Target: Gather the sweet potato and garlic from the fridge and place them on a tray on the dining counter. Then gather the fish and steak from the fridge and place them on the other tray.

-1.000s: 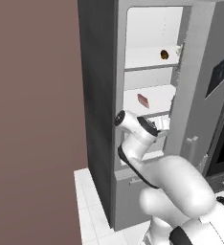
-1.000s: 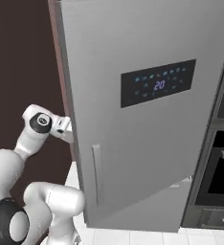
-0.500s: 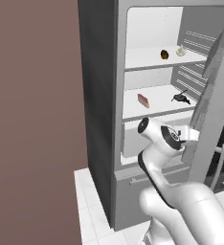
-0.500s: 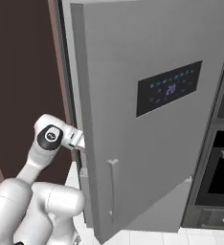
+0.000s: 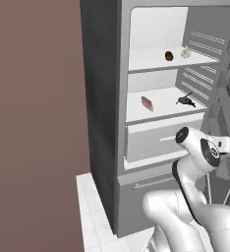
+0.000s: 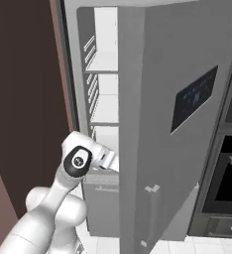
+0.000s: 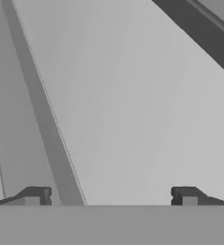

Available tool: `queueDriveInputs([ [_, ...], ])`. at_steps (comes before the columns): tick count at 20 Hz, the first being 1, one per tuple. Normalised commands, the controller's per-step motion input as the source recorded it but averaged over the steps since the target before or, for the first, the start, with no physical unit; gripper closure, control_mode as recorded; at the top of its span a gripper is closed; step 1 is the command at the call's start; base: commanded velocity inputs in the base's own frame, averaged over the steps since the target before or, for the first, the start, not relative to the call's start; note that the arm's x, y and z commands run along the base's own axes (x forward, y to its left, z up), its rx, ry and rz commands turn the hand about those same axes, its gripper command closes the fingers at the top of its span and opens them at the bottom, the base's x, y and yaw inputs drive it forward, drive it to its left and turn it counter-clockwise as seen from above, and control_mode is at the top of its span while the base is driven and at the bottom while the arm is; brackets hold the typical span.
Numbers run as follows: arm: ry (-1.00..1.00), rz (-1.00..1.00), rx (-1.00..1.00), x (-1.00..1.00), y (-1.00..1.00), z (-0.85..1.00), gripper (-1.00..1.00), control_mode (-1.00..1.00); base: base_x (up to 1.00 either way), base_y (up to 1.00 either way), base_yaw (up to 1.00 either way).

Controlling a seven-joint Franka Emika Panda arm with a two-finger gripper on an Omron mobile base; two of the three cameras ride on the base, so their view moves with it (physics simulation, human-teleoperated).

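The fridge (image 5: 102, 123) stands open, its door (image 6: 162, 149) with the dark control panel (image 6: 195, 96) swung wide. On the upper shelf lie a brown sweet potato (image 5: 169, 56) and a pale garlic (image 5: 185, 52). One shelf down rest the pinkish-red steak (image 5: 147, 103) and, to its right, the dark slim fish (image 5: 186, 101). My gripper (image 7: 109, 197) is open with nothing between its fingertips (image 7: 35, 196) and faces the door's grey inner face at close range. The hand (image 6: 110, 161) reaches behind the door's edge, below the food shelves.
A brown wall (image 5: 33, 123) flanks the fridge on the left. Dark ovens (image 6: 227, 183) stand to the right of the door. A closed white drawer (image 5: 151, 140) sits under the lower shelf. White floor tiles (image 5: 95, 211) lie in front.
The fridge door has swung much further open and uncovered the shelves and the food. My hand has travelled rightward with the door's edge, still open.
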Motion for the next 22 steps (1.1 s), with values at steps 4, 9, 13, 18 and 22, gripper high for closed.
queueDriveInputs([
  [4, 0.00, -0.04, 0.00, -0.02, -1.00, 0.00, -1.00, -1.00, 0.00, 0.00, 0.00],
  [9, 0.01, 0.00, 0.01, 0.06, -1.00, 0.00, -1.00, -1.00, 0.00, 0.00, 0.00],
  [13, 0.03, 0.00, 0.06, 0.26, -0.89, 0.00, -1.00, -1.00, 0.00, 0.00, 0.00],
  [18, 0.03, 0.00, 0.13, 0.39, -0.95, 0.00, -1.00, -1.00, 0.00, 0.00, 0.00],
  [22, 0.06, 0.00, 0.17, 0.51, -0.88, 0.00, -1.00, -1.00, 0.00, 0.00, 0.00],
])
